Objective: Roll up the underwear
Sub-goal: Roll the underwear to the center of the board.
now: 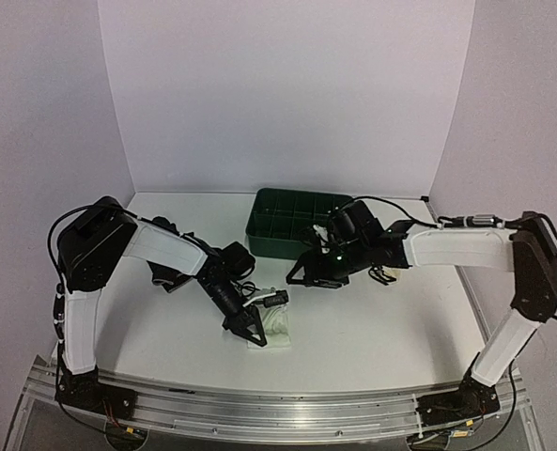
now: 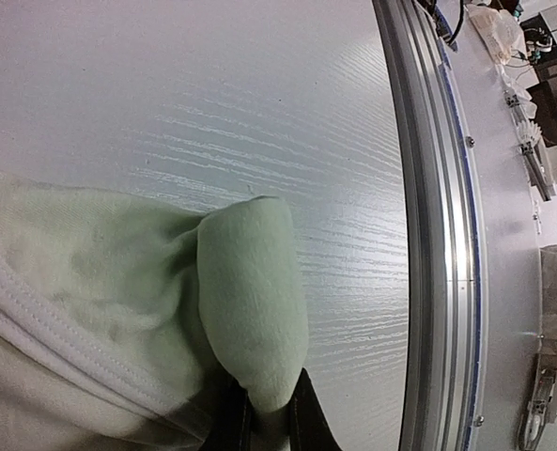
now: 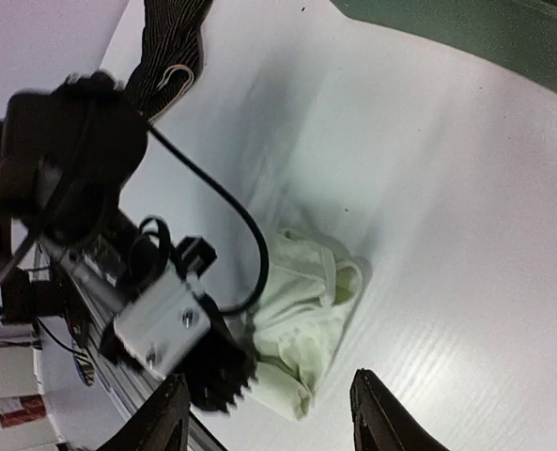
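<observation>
Saw white tabletop (image 1: 381,329) filling the lower half of the top view, with green tray (image 1: 297,221) at frame centre. Found cream-white underwear (image 1: 276,329) just below centre, bunched beneath the left hand (image 1: 254,332). Could not read that grip from above. Got it from the left wrist view: a fold of the underwear (image 2: 250,310) pinched between closed fingertips (image 2: 311,434) at the bottom edge. Placed right hand (image 1: 297,275) at the front right of the tray, clear of the cloth. Confirmed it in the right wrist view: partly open (image 3: 273,418), holding nothing, underwear (image 3: 306,319) lying mid-frame. Spotted dark ribbed cloth (image 3: 170,47) at upper left there, not made out from above.
</observation>
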Controlling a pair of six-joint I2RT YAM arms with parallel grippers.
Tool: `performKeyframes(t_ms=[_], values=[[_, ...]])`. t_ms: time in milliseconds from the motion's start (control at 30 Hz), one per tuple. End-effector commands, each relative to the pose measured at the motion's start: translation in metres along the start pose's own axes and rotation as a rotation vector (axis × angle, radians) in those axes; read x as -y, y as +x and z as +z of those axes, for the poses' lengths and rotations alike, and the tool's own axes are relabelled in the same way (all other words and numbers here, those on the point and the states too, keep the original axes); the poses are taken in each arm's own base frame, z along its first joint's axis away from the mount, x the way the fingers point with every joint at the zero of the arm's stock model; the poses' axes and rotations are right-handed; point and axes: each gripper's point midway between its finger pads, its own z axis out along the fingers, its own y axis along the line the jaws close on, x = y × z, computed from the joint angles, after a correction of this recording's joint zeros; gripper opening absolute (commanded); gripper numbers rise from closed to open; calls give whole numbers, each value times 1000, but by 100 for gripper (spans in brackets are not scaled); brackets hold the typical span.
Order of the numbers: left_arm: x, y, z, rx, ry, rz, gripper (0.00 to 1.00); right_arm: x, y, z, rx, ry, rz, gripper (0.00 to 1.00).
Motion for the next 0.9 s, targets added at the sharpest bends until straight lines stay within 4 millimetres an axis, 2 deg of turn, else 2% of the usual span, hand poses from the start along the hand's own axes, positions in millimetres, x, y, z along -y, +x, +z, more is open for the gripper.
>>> performKeyframes(t_ms=[0,67,167,333,500,733,800,867], values=[[-12,25,2,-71,27,-158,0,-10,39,-25,7,14,-372,55],[-14,26,2,-71,45,-182,0,-26,71,-24,-7,23,-688,55],[-15,26,4,-72,75,-212,0,-37,100,-11,-10,63,-1036,55],[-19,24,7,-80,118,-262,0,-26,103,22,-66,159,-1263,55],[-23,20,6,-85,113,-253,0,-8,96,55,-123,263,-1373,55],[-25,21,8,-89,117,-253,0,2,94,85,-163,305,-1364,53],[-25,24,9,-92,120,-257,0,2,96,91,-170,290,-1349,47],[-24,25,10,-92,126,-263,0,3,97,94,-175,290,-1331,29]])
